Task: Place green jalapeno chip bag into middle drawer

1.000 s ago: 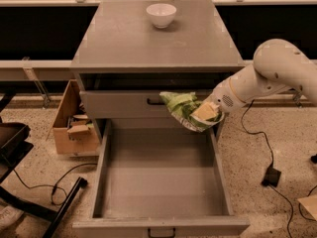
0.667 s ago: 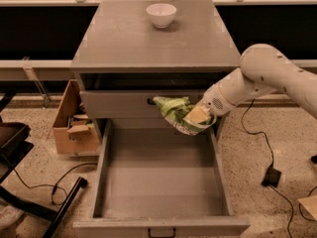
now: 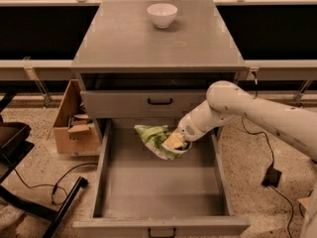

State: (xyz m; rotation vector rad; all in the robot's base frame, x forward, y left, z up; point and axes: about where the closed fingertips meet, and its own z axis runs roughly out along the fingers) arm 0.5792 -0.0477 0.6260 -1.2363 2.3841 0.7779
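Lowered since the earlier frame, the green jalapeno chip bag [image 3: 154, 137] is now held at the rear of the open middle drawer [image 3: 163, 195], between its side walls, by the gripper [image 3: 174, 143], whose fingers are clamped on its right side

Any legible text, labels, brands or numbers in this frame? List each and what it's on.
No text can be read here.
green jalapeno chip bag: white lettering patches, too blurred to read.
cardboard box: no legible print.
white bowl: no markings show.
The end effector grips the bag over the back of the open middle drawer, covering part of the bag's face.
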